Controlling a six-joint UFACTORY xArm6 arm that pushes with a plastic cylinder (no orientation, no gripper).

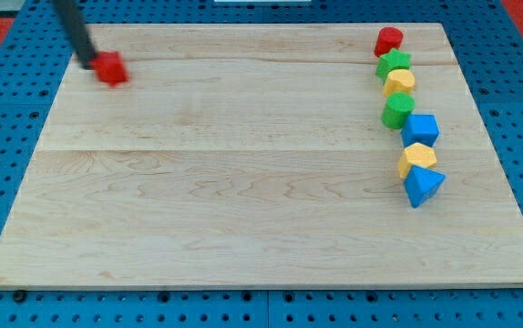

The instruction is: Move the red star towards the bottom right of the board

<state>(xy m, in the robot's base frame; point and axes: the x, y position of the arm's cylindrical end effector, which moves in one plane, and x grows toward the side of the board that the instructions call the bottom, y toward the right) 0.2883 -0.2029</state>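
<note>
A red star (111,69) lies near the top left corner of the wooden board (243,200). My tip (91,65) is at the star's left side, touching it or nearly so; the dark rod slants up to the view's top left. The star looks a little blurred.
Along the board's right side stands a column of blocks: a red round block (389,41), a green star (394,64), a yellow block (400,82), a green round block (397,111), a blue block (421,129), a yellow block (418,158) and a blue block (423,186).
</note>
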